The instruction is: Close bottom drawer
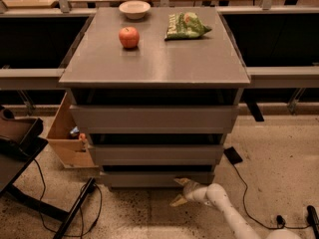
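The bottom drawer (149, 179) is the lowest grey front panel of the cabinet, just above the floor, below the middle drawer (154, 154) and the top drawer (154, 118). A dark gap shows above its front. My gripper (180, 191) is on the white arm (224, 208) that comes in from the lower right. It sits low at the right part of the bottom drawer's front. Its two pale fingers are spread apart: the upper finger (183, 182) touches the panel's lower edge and the lower finger points at the floor. Nothing is held.
On the cabinet top (154, 59) are a red apple (129, 37), a white bowl (134, 9) and a green chip bag (185, 26). A cardboard box (67, 138) stands at the left. Cables (244, 188) and a dark stand (20, 148) lie on the speckled floor.
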You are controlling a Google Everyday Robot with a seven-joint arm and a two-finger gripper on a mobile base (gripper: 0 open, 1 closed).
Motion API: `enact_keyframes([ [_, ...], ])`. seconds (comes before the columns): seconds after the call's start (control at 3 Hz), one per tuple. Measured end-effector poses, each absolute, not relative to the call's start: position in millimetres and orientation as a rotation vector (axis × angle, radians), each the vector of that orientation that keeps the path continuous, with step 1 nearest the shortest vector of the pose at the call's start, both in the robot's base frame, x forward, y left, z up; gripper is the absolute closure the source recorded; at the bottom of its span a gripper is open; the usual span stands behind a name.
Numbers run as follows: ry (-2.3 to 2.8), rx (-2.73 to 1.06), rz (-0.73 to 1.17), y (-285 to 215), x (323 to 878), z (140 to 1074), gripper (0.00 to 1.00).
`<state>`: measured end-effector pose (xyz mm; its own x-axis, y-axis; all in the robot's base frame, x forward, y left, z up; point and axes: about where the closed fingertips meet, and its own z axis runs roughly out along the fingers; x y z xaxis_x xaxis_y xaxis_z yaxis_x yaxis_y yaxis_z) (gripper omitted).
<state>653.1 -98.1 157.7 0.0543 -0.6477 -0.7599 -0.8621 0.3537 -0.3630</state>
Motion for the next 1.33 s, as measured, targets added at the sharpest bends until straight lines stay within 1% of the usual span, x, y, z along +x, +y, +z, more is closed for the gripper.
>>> enact_keyframes([
  [0.33,1.664,-1.367,0.282,-98,653,158,0.0],
  [0.67,1.664,-1.367,0.282,-98,653,158,0.2],
  [1.0,1.664,-1.367,0.282,-98,649,158,0.44],
  [1.33,1.704,-1.413,0.215,-115,635,165,0.75],
])
